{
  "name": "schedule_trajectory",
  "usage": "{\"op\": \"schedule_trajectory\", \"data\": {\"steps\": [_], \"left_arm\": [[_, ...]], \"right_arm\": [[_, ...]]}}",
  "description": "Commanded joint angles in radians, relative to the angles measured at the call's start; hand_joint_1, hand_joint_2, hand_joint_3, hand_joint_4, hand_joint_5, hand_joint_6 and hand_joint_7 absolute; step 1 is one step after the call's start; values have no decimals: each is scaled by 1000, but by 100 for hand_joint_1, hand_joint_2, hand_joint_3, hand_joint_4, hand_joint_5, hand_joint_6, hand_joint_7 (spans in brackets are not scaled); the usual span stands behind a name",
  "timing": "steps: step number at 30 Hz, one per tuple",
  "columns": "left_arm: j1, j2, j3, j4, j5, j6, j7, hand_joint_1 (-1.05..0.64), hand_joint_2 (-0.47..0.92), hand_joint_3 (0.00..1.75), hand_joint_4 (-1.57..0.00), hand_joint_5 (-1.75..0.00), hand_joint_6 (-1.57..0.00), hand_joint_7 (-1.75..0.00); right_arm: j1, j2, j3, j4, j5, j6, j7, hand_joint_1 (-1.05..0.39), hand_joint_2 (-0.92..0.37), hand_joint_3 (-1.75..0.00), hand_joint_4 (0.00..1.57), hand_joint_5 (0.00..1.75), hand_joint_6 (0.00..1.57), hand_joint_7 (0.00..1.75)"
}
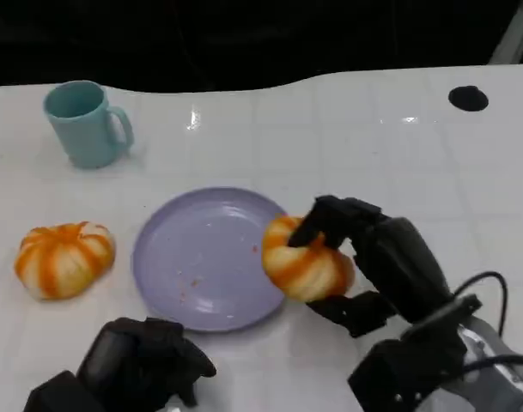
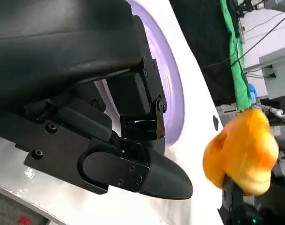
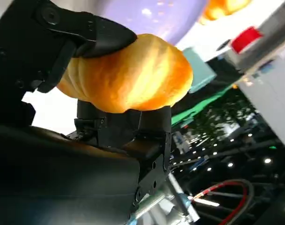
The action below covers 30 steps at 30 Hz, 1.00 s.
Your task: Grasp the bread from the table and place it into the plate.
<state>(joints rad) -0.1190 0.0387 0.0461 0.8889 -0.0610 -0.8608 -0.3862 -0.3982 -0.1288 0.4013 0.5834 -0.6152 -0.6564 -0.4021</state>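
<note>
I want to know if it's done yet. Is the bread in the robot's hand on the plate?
Not yet. The right hand holds the bread over the plate's right rim.

A white counter (image 1: 347, 129) with faint tile lines carries a lavender plate (image 1: 201, 257) near its middle. A teal mug (image 1: 82, 123) stands upright toward the far left. An orange-striped bread roll (image 1: 63, 258) lies left of the plate, apart from it. A black round mark (image 1: 468, 98) sits far right.

teal mug (image 1: 85, 123) upright, far left | black spot (image 1: 467, 98) far right
</note>
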Motion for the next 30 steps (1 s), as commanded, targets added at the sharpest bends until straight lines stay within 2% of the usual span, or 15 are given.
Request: {"op": "schedule_trajectory", "data": {"steps": [1, 3, 10, 13, 16, 18, 19, 22, 23, 25, 27, 30], "left_arm": [[4, 9, 4, 11, -18, 2, -14, -105, 92, 17, -121, -118, -135, -61], [5, 8, 5, 11, -23, 3, -18, -105, 92, 16, -121, -117, -135, -61], [9, 7, 3, 11, -31, 8, -22, -105, 92, 15, -121, -116, -135, -60], [7, 8, 2, 15, -33, 11, -22, -105, 92, 14, -121, -115, -135, -59], [5, 11, 0, 16, -25, 6, -13, -105, 92, 14, -122, -115, -136, -59], [4, 11, 0, 18, -24, 5, -13, -105, 92, 14, -122, -115, -136, -58], [4, 11, 0, 17, -24, 7, -12, -105, 92, 15, -122, -115, -136, -58], [6, 10, -1, 14, -22, 12, -8, -105, 92, 15, -123, -115, -137, -58], [7, 10, -2, 13, -20, 9, -6, -105, 92, 15, -123, -115, -137, -58], [7, 12, -3, 14, -13, 2, 0, -105, 92, 16, -123, -115, -137, -58], [5, 9, 0, 20, -20, -4, -8, -105, 92, 16, -122, -115, -136, -57], [6, 9, 0, 18, -17, -3, -5, -105, 92, 16, -122, -115, -137, -57]], "right_arm": [[-73, 50, 3, 78, 26, 13, 34, 0, -19, -147, 94, 175, 79, 159], [-104, 75, 2, 113, 33, 20, 48, 0, -21, -146, 93, 175, 81, 153], [-214, 149, 12, 275, 30, 38, 48, -2, -26, -146, 91, 175, 80, 156], [-253, 172, 15, 349, 30, 35, 42, -4, -27, -146, 87, 174, 87, 140], [-285, 189, 20, 407, 26, 47, 41, -5, -29, -139, 86, 160, 91, 117], [-301, 195, 24, 425, 31, 85, 88, -9, -48, -100, 76, 122, 83, 75], [-306, 196, 26, 429, 32, 100, 112, -13, -56, -84, 65, 102, 76, 53], [-313, 188, 44, 428, 21, 115, 157, -20, -64, -64, 46, 67, 65, 23], [-315, 182, 56, 424, 11, 121, 173, -29, -74, -45, 31, 52, 54, 10], [-316, 169, 77, 406, -3, 136, 206, -41, -87, -21, 11, 47, 42, 3], [-310, 162, 85, 385, -4, 149, 233, -52, -91, -17, 2, 35, 29, 1], [-291, 149, 88, 343, 19, 150, 296, -63, -92, -20, 0, 17, 17, 0]]}}
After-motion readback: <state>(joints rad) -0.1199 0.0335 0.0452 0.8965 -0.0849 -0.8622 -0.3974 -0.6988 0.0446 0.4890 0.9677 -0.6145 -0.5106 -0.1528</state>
